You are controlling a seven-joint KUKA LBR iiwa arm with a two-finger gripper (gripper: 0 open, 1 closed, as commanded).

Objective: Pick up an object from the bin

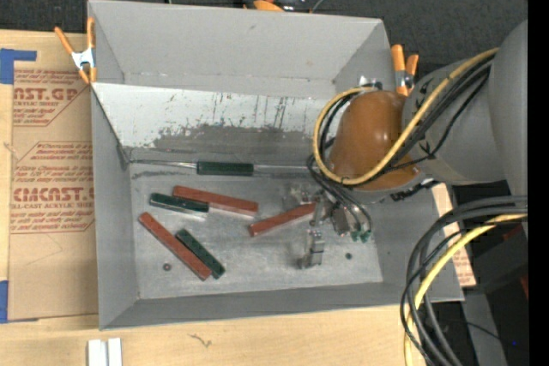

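Red-brown bar point(279, 224) lies right of the middle of the bin point(240, 56), its end near my pincer point(313, 251) — apart or together, I cannot tell. I'd centre across its narrow width before lowering.

Red and green bars point(214, 201) across left floor, bin point(266, 270) bare along front

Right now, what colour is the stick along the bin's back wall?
The stick is dark green; camera view.
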